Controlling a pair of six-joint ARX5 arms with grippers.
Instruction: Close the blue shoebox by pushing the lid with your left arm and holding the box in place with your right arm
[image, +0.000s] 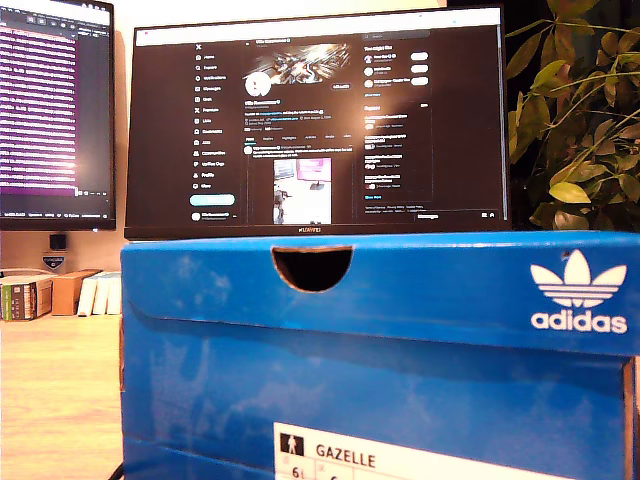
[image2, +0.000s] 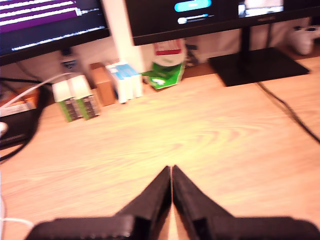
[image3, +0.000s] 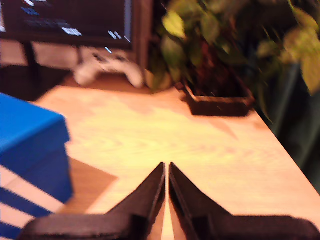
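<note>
Item: blue shoebox (image: 380, 350), cardboard, rectangular, lid (image: 400, 285) seated flat on top. The exterior view faces one end panel: semicircular finger notch (image: 312, 268) in the lid edge, white adidas trefoil logo (image: 578, 293), white label (image: 420, 455) reading "GAZELLE". Long axis cannot be told.

My second gripper (image3: 166, 172): black tapered jaws pressed together, holding nothing, above the wooden desk (image3: 165, 130); box corner just beside it, apart.

My first gripper (image2: 171, 175): jaws likewise together, empty, over bare wood grain; box out of its view.

Behind: HUAWEI monitor (image: 320, 120), potted plant (image3: 220, 60).
</note>
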